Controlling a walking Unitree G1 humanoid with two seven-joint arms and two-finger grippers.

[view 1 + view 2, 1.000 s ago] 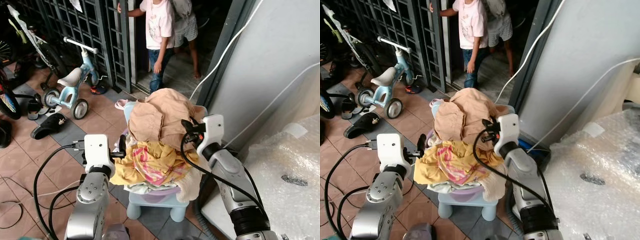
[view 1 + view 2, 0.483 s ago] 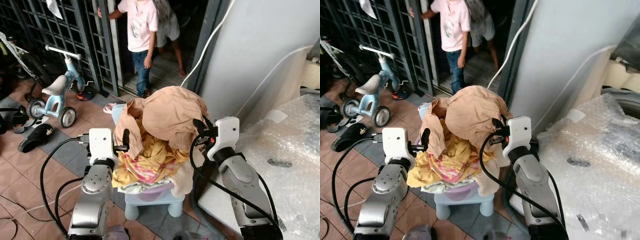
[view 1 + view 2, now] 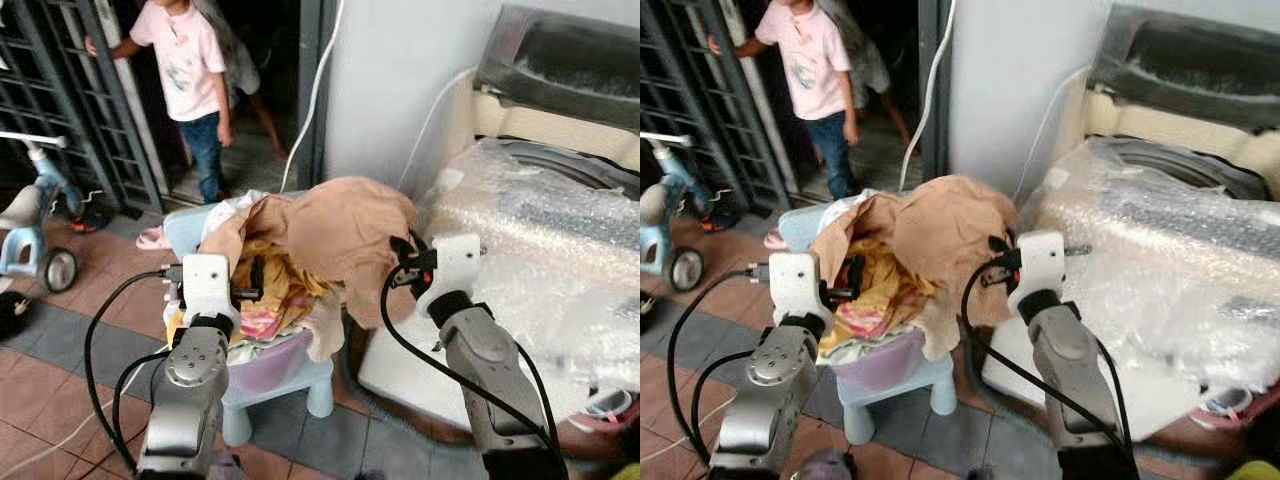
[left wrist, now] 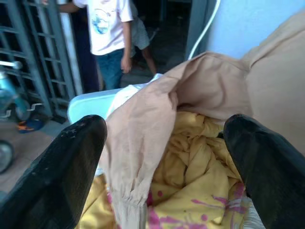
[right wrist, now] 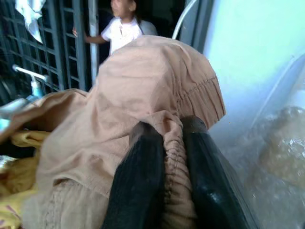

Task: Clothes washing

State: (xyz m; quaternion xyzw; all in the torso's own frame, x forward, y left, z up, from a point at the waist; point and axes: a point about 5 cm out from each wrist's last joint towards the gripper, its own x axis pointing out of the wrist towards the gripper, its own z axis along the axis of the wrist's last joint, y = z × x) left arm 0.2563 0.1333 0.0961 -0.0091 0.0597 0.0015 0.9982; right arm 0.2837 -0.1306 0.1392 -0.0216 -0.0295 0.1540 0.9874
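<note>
Laundry sits heaped in a lilac basin [image 3: 262, 362] on a pale blue stool [image 3: 318, 385], low and left of centre in the left eye view. A tan garment [image 3: 350, 235] tops the heap, draped over yellow cloth [image 3: 262, 300] with pink marks.

The right gripper [image 5: 172, 157] is pinching a gathered fold of the tan garment between its two fingers [image 5: 140, 176]; the wrist view shows the cloth bunched tight in the narrow gap. In the head views this gripper sits at the right edge of the heap, centre frame, with the garment hanging from it back over the pile.

The left gripper [image 4: 167, 157] is spread wide, its fingers [image 4: 62, 167] well apart with nothing between them, aimed at the left side of the heap where a tan sleeve hangs over the yellow cloth.

The washer [image 3: 540, 210], wrapped in bubble film, fills the right half of the frame, just beside the stool. Its open lid [image 3: 560, 60] stands in the upper right corner.

The drum opening lies up and to the right of the held garment, so the right arm is the nearer one for the lift. Most of the garment lies left of the grip, so it will likely trail and may drag yellow cloth along.

Two people [image 3: 190, 80] stand in the doorway at upper left, well apart from the work. A tricycle [image 3: 30, 220] shows at the left edge.
</note>
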